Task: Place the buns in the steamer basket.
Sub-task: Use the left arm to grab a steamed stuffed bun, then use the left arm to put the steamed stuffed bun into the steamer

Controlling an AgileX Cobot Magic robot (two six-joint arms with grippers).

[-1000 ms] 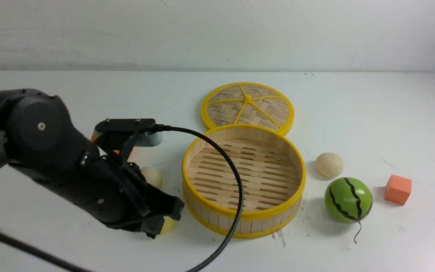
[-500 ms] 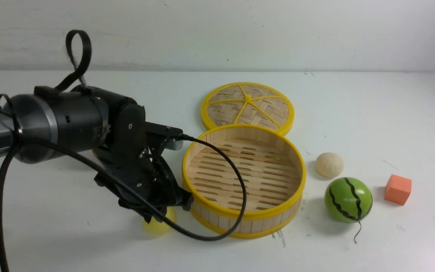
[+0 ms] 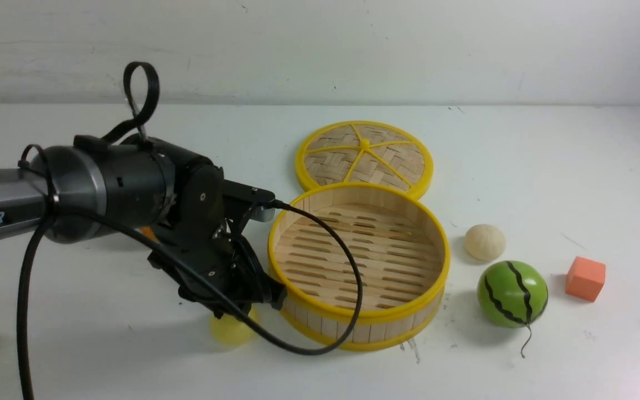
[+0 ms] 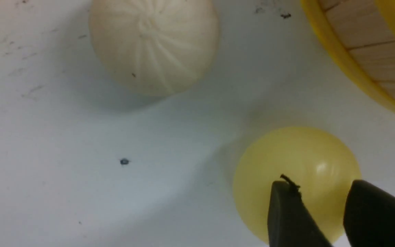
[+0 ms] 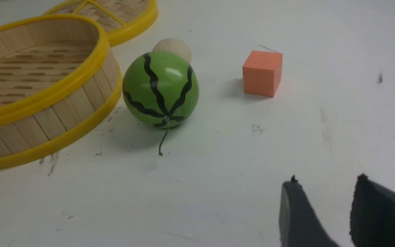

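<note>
reaching for the yellow bun (image 3: 231, 331) is the step in hand; it is found just beside the steamer basket (image 3: 360, 318), under the left gripper (image 4: 317, 185), whose fingers are narrowly parted, holding nothing. wider opening seems needed next.

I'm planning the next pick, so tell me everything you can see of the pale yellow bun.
The pale yellow bun is a small, smooth, glossy ball, no pleats showing. It rests on the white table just outside the steamer basket, a gap between them. The left gripper hangs over it, fingers slightly apart; contact cannot be told.
</note>
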